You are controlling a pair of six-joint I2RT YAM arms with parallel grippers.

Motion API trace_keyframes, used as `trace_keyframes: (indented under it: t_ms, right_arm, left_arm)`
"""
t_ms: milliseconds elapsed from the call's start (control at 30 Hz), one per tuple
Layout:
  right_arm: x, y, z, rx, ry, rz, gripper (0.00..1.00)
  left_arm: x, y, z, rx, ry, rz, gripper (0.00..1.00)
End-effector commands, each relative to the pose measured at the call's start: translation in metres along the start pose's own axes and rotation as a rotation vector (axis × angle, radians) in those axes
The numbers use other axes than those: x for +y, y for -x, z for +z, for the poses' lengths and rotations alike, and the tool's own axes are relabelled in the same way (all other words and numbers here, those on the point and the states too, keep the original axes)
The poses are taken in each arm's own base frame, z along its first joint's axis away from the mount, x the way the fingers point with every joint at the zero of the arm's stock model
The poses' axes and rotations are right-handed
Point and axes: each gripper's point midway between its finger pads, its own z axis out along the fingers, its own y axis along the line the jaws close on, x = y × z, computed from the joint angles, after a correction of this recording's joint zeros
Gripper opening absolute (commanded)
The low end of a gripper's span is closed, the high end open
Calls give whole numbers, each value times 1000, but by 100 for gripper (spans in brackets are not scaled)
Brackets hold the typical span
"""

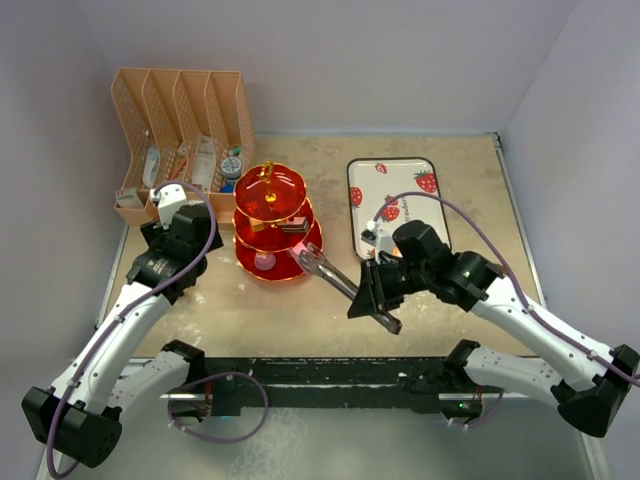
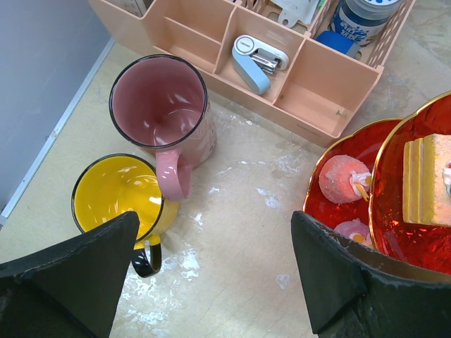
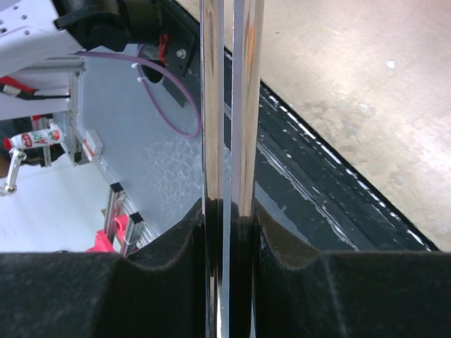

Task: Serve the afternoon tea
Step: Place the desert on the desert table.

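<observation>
Mugs stand side by side at far left, pink mug [image 2: 162, 105] and yellow mug [image 2: 116, 193], hidden under the left gripper [image 2: 215, 239] in the overhead view; its jaws gape wide above them. The red tiered stand [image 1: 272, 225] sits centre, its cakes [image 2: 342, 176] partly cut off. The right gripper [image 1: 372, 300] has its jaws clamped on the metal tongs [image 1: 335, 275], whose tips are at the stand's near edge; contact is unclear. The beige counter [image 1: 310, 160] is scuffed white, with pale walls around it.

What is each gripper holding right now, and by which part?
The right gripper is shut on the metal tongs, pinching both arms together near the handle end. The left gripper is open and holds nothing.
</observation>
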Motion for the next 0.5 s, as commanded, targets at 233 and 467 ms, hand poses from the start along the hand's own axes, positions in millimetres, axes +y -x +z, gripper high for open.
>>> trace_keyframes:
  t_ms: [233,467]
  right_arm:
    - [77,45,23,-159,240,79,20]
    - [78,63,39,-222,225,198,21]
  left_arm:
    - [3,8,-2,-34,10,-13,86]
    - [2,8,-2,-35,5,-14,86]
